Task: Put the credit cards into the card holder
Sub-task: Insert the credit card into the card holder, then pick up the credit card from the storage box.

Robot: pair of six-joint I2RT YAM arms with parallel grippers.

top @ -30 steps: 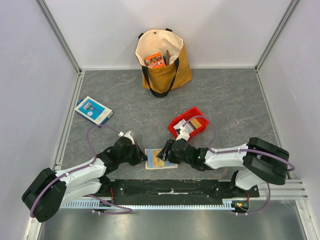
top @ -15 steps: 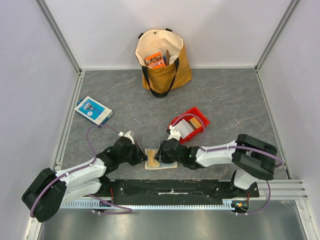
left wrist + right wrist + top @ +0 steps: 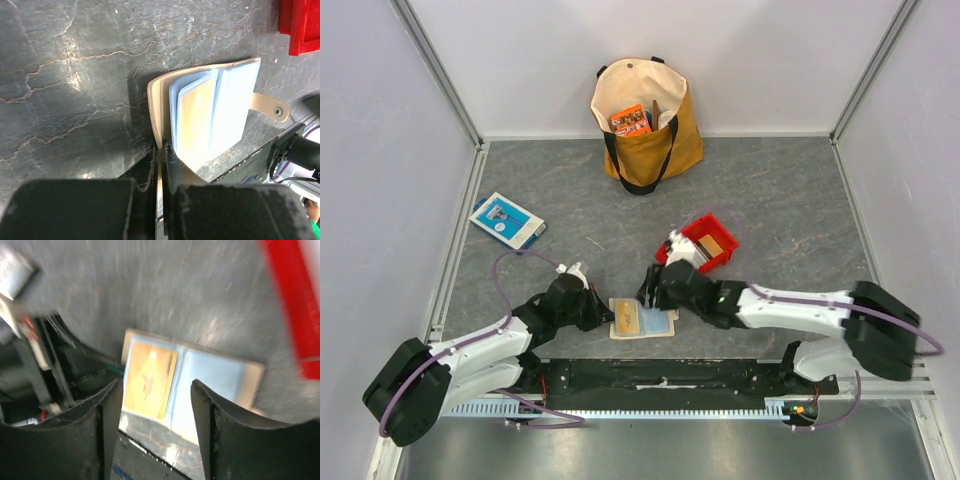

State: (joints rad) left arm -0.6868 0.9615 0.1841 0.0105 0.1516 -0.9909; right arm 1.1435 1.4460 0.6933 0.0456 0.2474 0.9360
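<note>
While my left end effector [image 3: 161, 156] pins the open card holder [image 3: 642, 320] to the desk, my right end effector [image 3: 655, 288] hangs empty above it.

My left end effector is clamped shut on the holder's left cover edge. My right one's jaws stand apart with nothing between them, over the holder's far edge. The holder lies flat near the arm bases, long axis left to right, with an orange card [image 3: 149, 380] in one sleeve. More credit cards [image 3: 683, 250] sit in the red tray [image 3: 724, 257], just beyond my right end effector and to its right, so I judge that arm the nearer.
</note>
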